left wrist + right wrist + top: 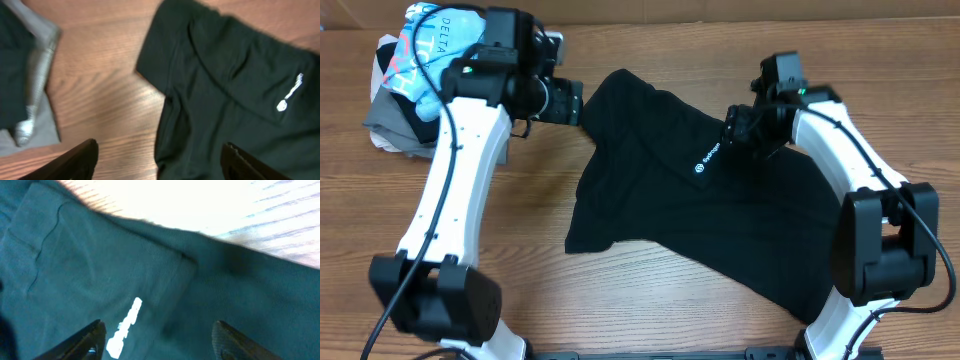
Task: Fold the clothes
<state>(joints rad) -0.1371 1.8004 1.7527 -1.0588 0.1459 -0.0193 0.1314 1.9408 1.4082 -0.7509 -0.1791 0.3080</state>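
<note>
Both pairs of my jaws stand released, gripping nothing. My left gripper (160, 150) has its two dark fingers (82, 160) spread wide. Under the gap lies the edge of the shirt (225, 75), soft matte black cloth, with a sleeve jutting toward bare wood and a folded band of fabric running slantwise beyond it. Farther out on that side of the jaws, a small white logo (289, 95) with a line of lettering sits on the cloth. To the other side of these jaws the table (110, 75) shows smooth brown wood-grain. Past that is a grey garment (42, 65) with a rolled hem along its edge and dark cloth against it.

My right gripper (159, 327) is likewise parted, fingers well apart, over the shirt's black fabric with nothing between them. Whether it touches the cloth I cannot tell. Just beside one finger the white logo shows as a blurred streak. Ahead of these jaws a seam makes a corner where one layer overlaps another, and beyond it the cloth ends at pale, glare-washed wood.

From overhead the shirt spreads rumpled and irregular between my two arms, one sleeve near my left jaws. Behind my left arm a light blue shirt (435, 45) tops a heap.
</note>
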